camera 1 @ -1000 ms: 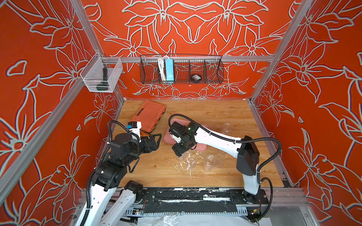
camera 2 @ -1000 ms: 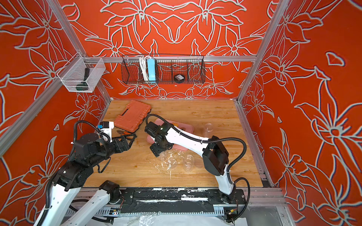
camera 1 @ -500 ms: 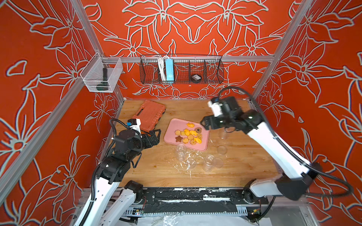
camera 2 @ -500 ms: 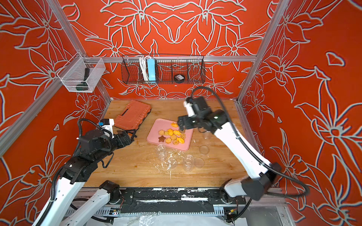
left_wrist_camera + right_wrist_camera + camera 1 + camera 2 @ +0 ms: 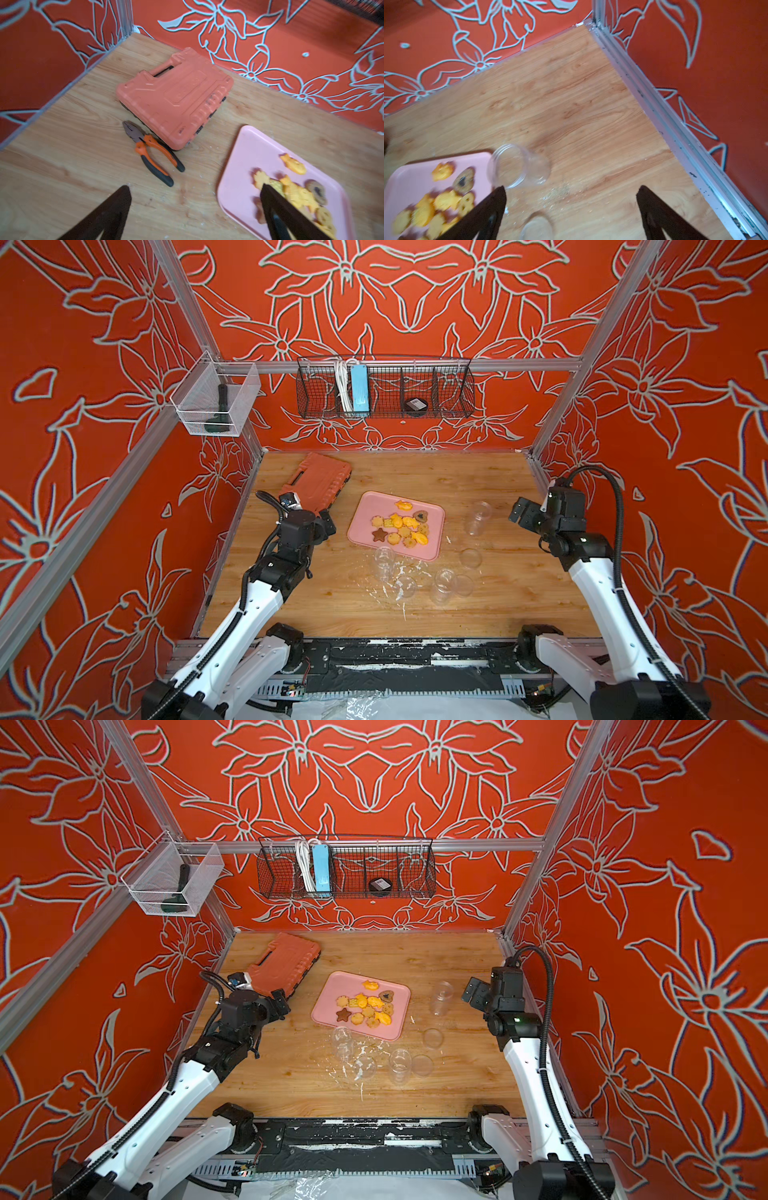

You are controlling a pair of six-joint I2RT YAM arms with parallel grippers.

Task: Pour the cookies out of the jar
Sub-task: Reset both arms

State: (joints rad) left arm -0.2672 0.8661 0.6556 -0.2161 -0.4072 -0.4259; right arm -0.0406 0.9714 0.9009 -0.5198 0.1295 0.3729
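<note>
Both top views show wooden table (image 5: 415, 477), floral walls (image 5: 374, 302), left gripper (image 5: 326, 525) and right gripper (image 5: 524, 515) spread empty.

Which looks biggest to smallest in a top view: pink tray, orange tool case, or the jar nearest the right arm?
1. Pink tray
2. Orange tool case, partly hidden behind the left arm
3. Jar, clearly smallest

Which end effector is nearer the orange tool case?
Left. The left end effector hovers by the orange tool case; the right end effector hangs beyond the pink tray.
</note>
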